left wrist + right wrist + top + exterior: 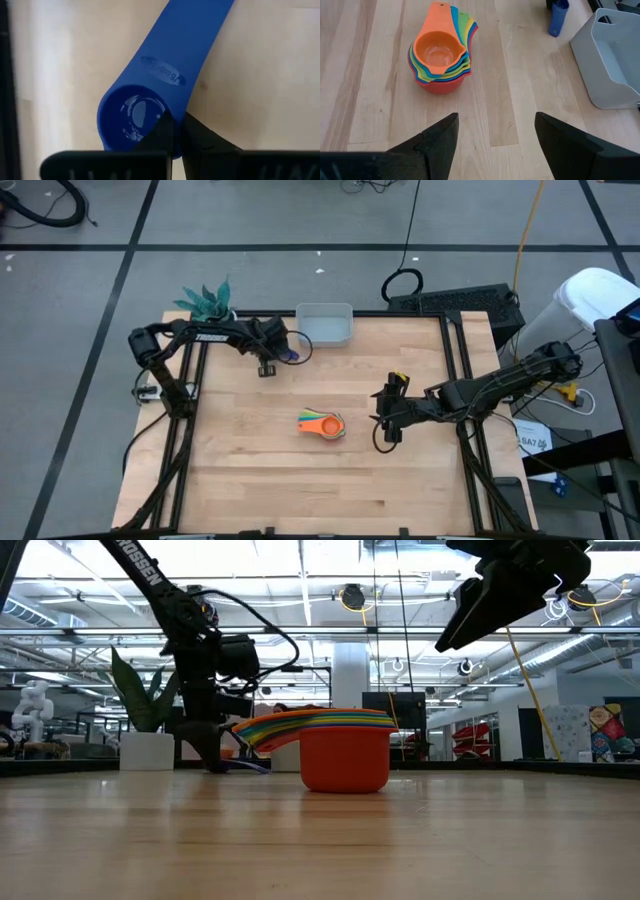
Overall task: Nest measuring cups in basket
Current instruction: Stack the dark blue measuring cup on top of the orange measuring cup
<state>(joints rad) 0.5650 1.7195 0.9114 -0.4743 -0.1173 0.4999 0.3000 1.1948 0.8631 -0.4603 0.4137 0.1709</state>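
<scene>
The dark blue measuring cup (150,95) has "1/8 cup" moulded on its handle, with smaller lettering beside it too faint to read. White "TROSSEN" lettering runs along the left arm (212,337).

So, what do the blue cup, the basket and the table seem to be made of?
Blue cup: likely glossy plastic; light glints in its bowl, lettering moulded on the handle.
Basket: likely matte plastic; smooth pale walls, rounded corners.
Table: wood; plank seams and grain show.

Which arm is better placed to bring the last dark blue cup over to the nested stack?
Left. The left gripper is shut on the dark blue cup near the basket. The right gripper hangs open and empty beside the stack.
</scene>
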